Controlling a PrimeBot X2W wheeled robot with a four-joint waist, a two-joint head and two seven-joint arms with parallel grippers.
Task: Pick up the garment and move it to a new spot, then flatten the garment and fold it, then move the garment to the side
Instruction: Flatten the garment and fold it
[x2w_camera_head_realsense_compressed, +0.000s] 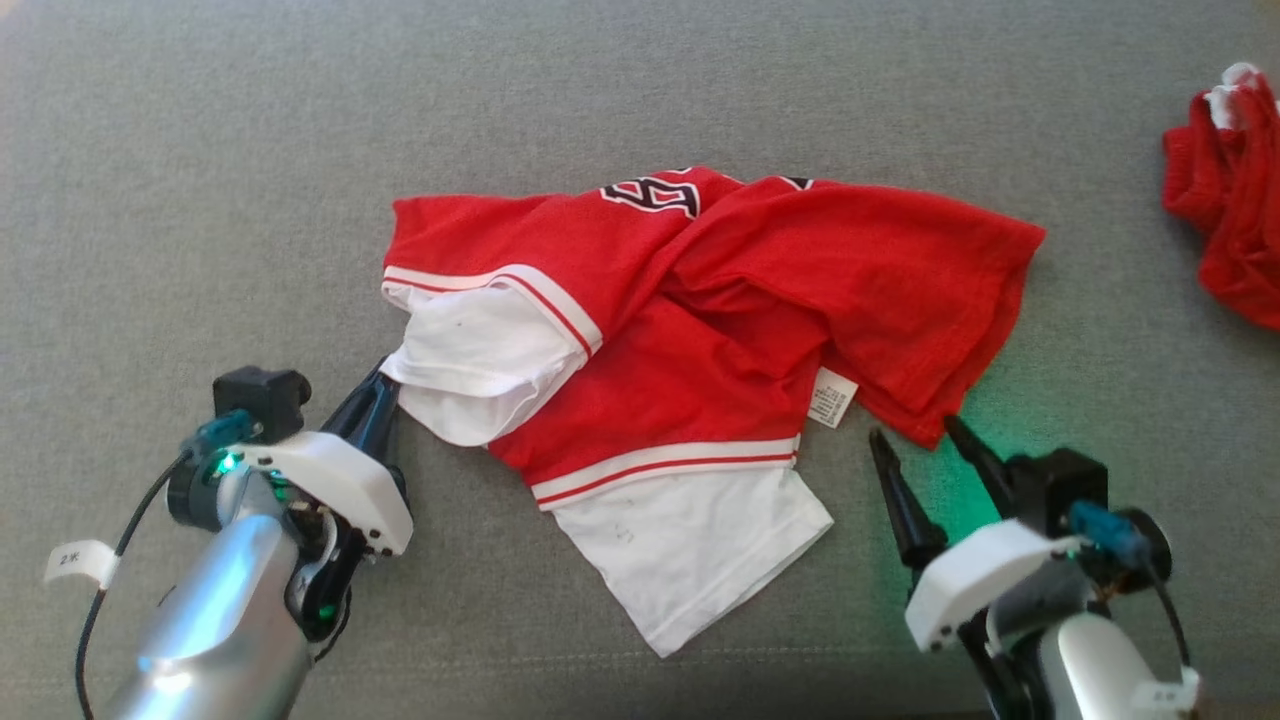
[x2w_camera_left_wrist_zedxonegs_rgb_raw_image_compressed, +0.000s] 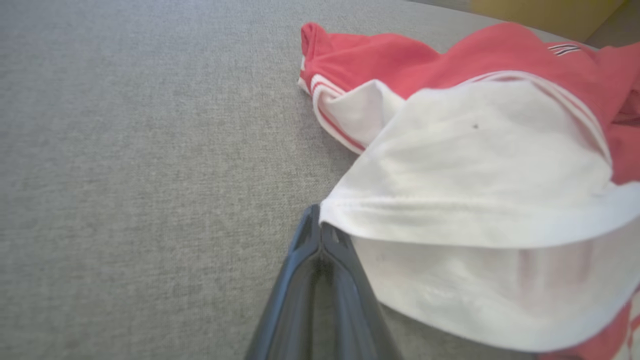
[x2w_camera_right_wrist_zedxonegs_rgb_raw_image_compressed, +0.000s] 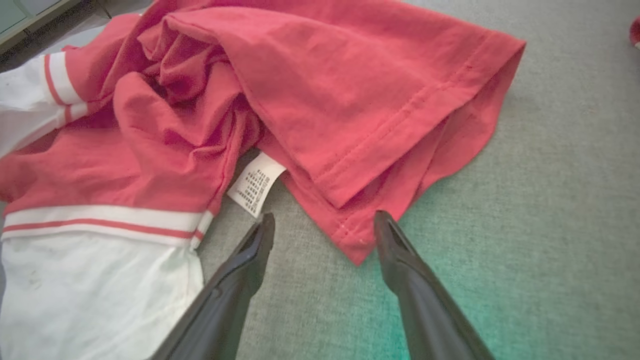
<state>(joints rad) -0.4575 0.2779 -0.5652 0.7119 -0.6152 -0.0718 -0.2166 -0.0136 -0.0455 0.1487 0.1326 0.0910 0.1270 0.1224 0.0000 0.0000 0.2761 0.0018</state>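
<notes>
Red and white, the garment (x2w_camera_head_realsense_compressed: 700, 330) lies crumpled in the middle of the grey fabric surface (x2w_camera_head_realsense_compressed: 200, 200), its printed emblem turned towards the far side and folds bunched across the centre. Over on the near-left, the left tool (x2w_camera_head_realsense_compressed: 385, 375) has its dark fingers pressed tight together, tips right at the hem of the white sleeve (x2w_camera_head_realsense_compressed: 480, 350). They touch the cloth, with a bit of fabric caught between them. Now the near-right: the right tool (x2w_camera_head_realsense_compressed: 912, 432) stands spread wide, low to the surface, and the red hem corner (x2w_camera_head_realsense_compressed: 935, 435) pokes in between its two fingers, nearer the outer one, with neither closing on it. A white care label (x2w_camera_head_realsense_compressed: 832, 397) sticks out just beside that tool's inner finger. Far right, well apart from all this, another red cloth (x2w_camera_head_realsense_compressed: 1225, 190) sits heaped at the edge.
</notes>
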